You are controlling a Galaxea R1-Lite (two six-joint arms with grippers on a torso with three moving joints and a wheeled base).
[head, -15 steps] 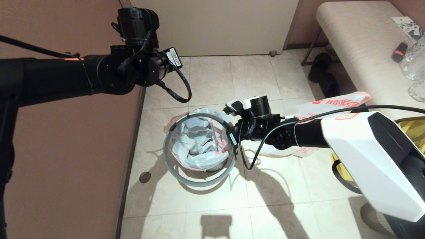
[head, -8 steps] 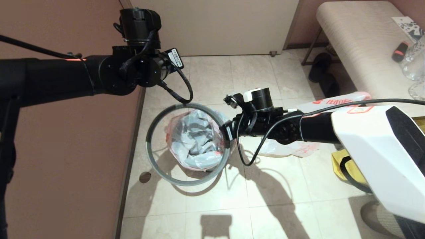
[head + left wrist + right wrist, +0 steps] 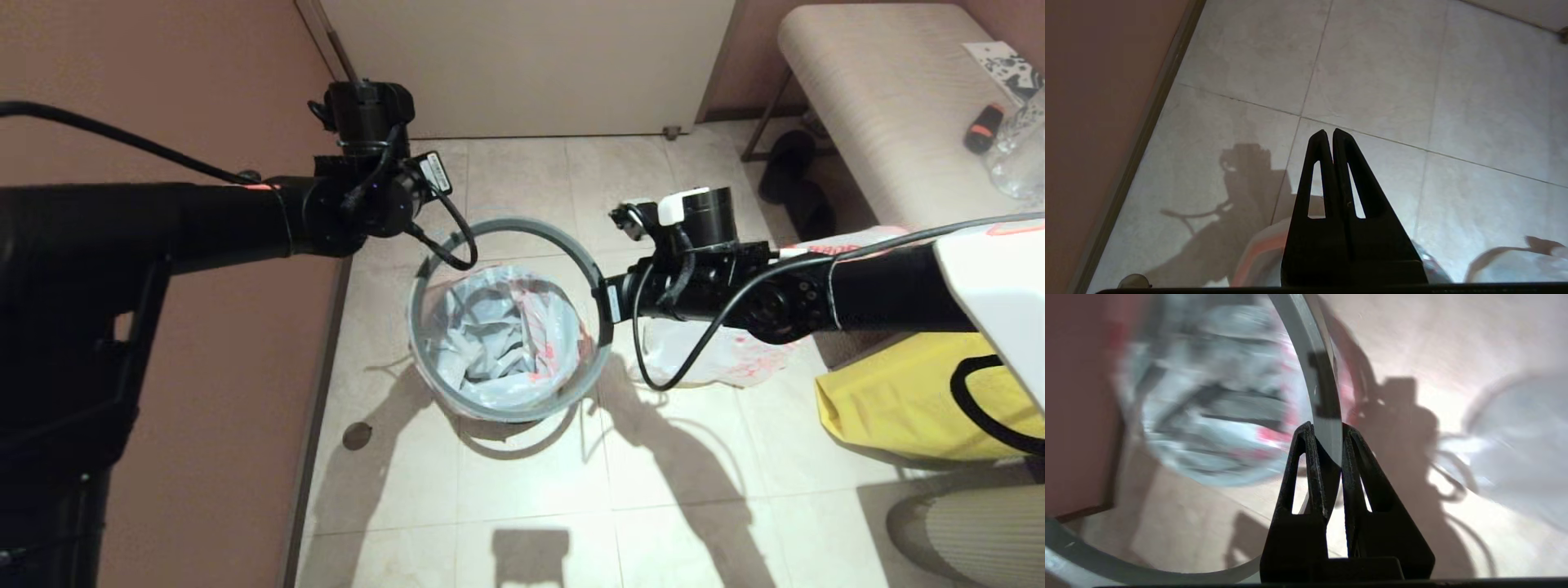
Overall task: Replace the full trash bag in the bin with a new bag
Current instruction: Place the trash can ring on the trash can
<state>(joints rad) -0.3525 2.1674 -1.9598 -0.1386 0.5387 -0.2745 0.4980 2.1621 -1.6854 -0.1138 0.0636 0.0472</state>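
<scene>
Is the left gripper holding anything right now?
No: in the left wrist view the left gripper has its fingers pressed together with only bare floor tiles beyond them.

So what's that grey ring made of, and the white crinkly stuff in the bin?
The grey hoop looks like smooth, stiff plastic: it keeps its round shape while the right gripper pinches one edge. The old bag looks like thin, see-through plastic film, full of creases and shiny folds.
</scene>
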